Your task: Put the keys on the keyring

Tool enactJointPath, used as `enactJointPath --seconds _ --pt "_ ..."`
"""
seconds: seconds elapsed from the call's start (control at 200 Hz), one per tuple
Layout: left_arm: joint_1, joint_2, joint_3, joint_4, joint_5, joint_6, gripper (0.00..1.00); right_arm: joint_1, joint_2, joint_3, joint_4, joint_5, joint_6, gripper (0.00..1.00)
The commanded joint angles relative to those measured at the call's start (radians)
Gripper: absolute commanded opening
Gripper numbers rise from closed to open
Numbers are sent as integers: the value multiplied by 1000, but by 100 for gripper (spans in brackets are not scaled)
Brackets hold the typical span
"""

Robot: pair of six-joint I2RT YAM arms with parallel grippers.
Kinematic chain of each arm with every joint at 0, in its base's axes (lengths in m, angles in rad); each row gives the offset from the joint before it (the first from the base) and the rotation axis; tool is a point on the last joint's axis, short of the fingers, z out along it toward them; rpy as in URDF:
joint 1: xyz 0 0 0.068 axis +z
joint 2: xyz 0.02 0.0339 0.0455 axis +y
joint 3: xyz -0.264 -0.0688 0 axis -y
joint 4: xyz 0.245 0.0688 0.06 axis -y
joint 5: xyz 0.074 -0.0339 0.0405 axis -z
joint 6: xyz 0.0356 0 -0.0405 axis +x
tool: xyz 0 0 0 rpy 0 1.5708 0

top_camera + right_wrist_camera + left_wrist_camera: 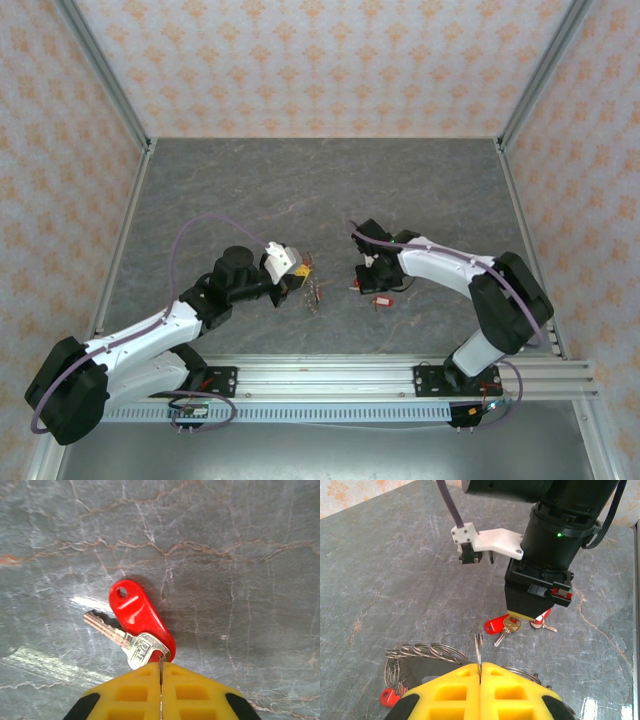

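Yellow left gripper (480, 669) noted fully closed, pinching an upright wire loop of the keyring (422, 657), remaining loops and a small red tag (390, 696) hanging above the grey table (380, 580) at 8 o'clock of the fingertips. Right gripper (161, 666) logged closed too, nipping the head end of a silver key (131, 642) joined to a long red tag (139, 611), both pointing toward 10 o'clock in the right wrist view. From above, found keyring near table centre, right gripper near it at 3 o'clock, second key (380, 301) at 5 o'clock of that gripper.
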Motion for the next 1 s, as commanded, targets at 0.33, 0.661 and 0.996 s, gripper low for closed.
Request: enactJointPath --seconds 0.33,0.661,0.996 --pt "-2 -8 44 11 0 -11 0 -8 -227 -40 170 -197 -50 6" --pt "-3 7 61 -11 31 16 0 -12 -373 -128 385 -259 -88 0" --pt "-6 30 72 -15 72 45 0 11 -636 -338 731 -318 -266 0"
